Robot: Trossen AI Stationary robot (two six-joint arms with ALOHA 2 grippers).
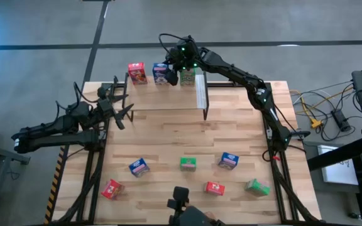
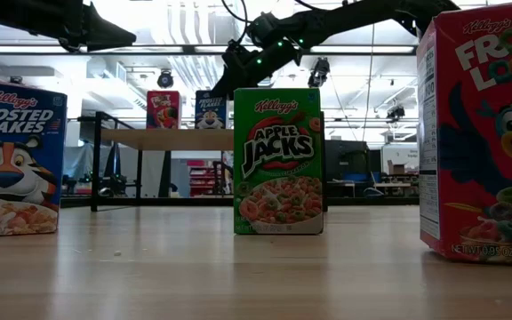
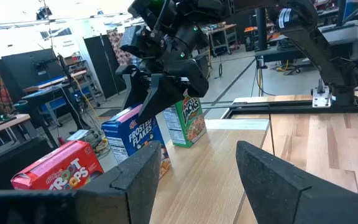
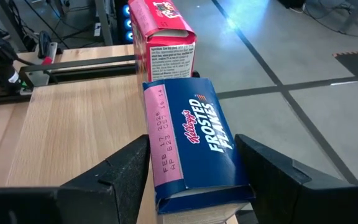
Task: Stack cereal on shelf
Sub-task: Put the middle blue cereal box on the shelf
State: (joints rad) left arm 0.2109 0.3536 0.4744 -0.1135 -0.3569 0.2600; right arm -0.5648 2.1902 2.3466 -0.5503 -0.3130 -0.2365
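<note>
The right gripper (image 4: 191, 180) is straddling the blue Frosted Flakes box (image 4: 194, 146) on the shelf (image 1: 168, 94), fingers open – keeping it square beside the red Froot Loops box (image 4: 160, 31) is mattering most; left gripper (image 1: 119, 108) waiting, fingers open

Lots of print to read here: low view has a blue box (image 2: 12, 156) with "Kellogg's FROSTED FLAKES"; the green box (image 2: 278, 160) in the middle says "Kellogg's APPLE JACKS"; the red box (image 2: 483, 133) at the edge reads "Kellogg's FROOT LOOPS", though it's cut off; in the right wrist view the blue box on the shelf (image 4: 194, 149) shows "Kellogg's FROSTED FLAKES" plus a pink strip stamped "FEB 17 2026"; the left wrist view gives "FROOT LOOPS" on a red box (image 3: 58, 174).
</note>
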